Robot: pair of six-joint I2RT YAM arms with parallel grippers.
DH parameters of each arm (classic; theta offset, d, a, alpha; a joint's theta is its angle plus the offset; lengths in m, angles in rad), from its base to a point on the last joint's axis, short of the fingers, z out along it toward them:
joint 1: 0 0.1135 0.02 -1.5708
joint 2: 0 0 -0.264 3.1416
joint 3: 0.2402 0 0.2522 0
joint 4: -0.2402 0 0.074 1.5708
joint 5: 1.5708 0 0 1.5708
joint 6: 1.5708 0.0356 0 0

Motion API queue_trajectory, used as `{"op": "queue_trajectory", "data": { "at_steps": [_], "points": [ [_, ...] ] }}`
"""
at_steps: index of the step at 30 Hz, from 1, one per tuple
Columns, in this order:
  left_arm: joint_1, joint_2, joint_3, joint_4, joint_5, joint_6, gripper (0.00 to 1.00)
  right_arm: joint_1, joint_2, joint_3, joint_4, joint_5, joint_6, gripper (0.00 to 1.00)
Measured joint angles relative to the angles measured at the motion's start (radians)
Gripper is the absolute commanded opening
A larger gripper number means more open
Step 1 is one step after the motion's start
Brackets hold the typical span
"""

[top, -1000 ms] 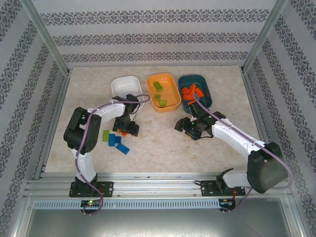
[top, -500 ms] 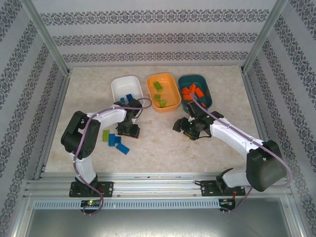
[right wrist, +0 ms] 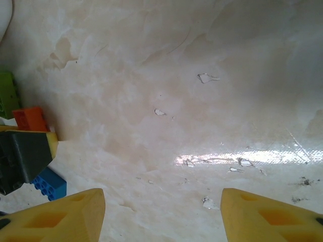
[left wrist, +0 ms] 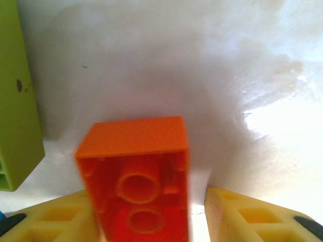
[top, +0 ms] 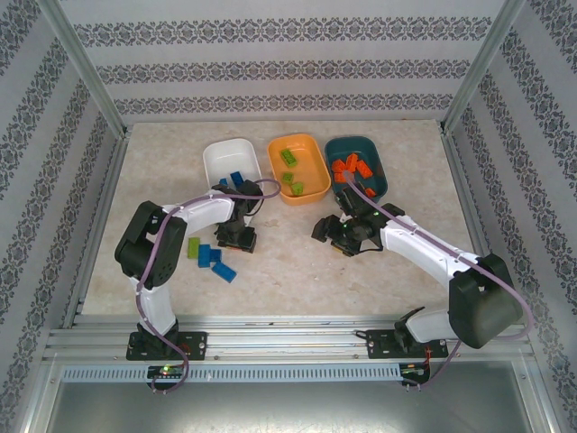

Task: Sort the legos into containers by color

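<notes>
Lime brick (top: pixel 193 248), loose blue bricks (top: pixel 216 262): close together on the worktop (top: pixel 297 280), left of centre, not yet sorted.

White dish (top: pixel 215 152): holds sorted blue bricks (top: pixel 236 178) at its near end.

Left tool (top: pixel 236 238): low over the worktop just before the white dish. Closing, jaws narrow, straddling one orange brick (left wrist: pixel 136 171). One finger (left wrist: pixel 55 222) against its side, bare worktop showing at the other.

Orange brick: on its side, hollow underside toward the tool. Likely light, rigid, smooth-walled, slippery. Apt to twist or squirt out if pinched at a corner. Best taken squarely across two opposite flat walls.

Orange dish (top: pixel 311 142): holds sorted lime bricks (top: pixel 290 162).

Right tool (right wrist: pixel 161 201): jaws wide, nothing between, over bare worktop near the teal dish (top: pixel 374 153).

Teal dish: holds sorted orange bricks (top: pixel 350 167). Probable destination for the orange brick.
</notes>
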Motion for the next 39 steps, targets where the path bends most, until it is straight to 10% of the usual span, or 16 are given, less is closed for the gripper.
{"op": "queue_trajectory", "data": {
  "at_steps": [17,26,39],
  "points": [
    [-0.008,-0.076,-0.053,0.000,0.033,-0.017,0.34,-0.058,-0.096,-0.026,-0.024,-0.004,-0.010,0.62],
    [-0.072,-0.242,-0.037,0.000,0.254,-0.073,0.34,-0.256,-0.278,-0.125,-0.091,-0.031,-0.041,0.62],
    [-0.094,0.162,0.684,0.064,0.497,-0.203,0.33,-0.374,-0.428,-0.220,-0.155,-0.092,-0.062,0.62]
  ]
}}
